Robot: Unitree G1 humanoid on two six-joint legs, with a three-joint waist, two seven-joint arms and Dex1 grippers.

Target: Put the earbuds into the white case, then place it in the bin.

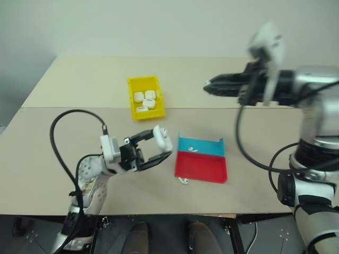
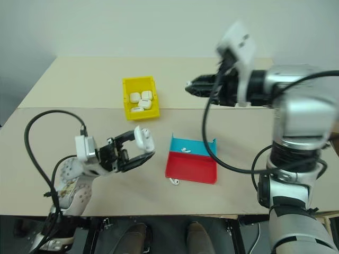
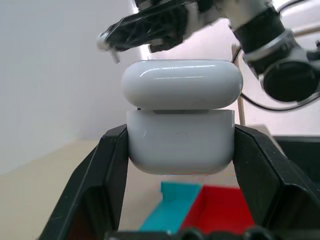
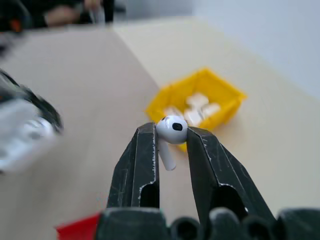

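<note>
Left wrist view: 2 black fingers [image 3: 100, 180] of the left gripper [image 1: 159, 145] clamped on the lower half of the white case [image 3: 181, 142], one finger on each side, lid hinged up and sitting just above the body. From the head, same case [image 1: 162, 137] held above the table [image 1: 63, 153], off its surface, just left of the red-and-blue tray [image 1: 201, 166].

Right wrist view: right gripper [image 4: 172, 137] pinched on 1 earbud [image 4: 171, 131], round head squeezed between the 2 fingertips, short stem hanging below them. Seen from the head, right gripper [image 1: 207, 86] raised high over the far half of the table, pointing toward the left side, roughly level.

Yellow bin [image 1: 145, 97] on the far half of the table, beyond the left gripper and well apart from the tray. Inside it, several white cases [image 1: 144, 99] lying loose in a cluster; exact count hard to tell, about 4.

Tray flat on the near half of the table, blue section farther away, red section nearer. On the blue section, 1 small white earbud [image 1: 192, 149]. Just outside the near left corner of the red section, another earbud [image 1: 183, 181] lying on the table, touching or nearly touching the tray edge.

Black cable [image 1: 58, 137] looping up and over behind the left arm.
</note>
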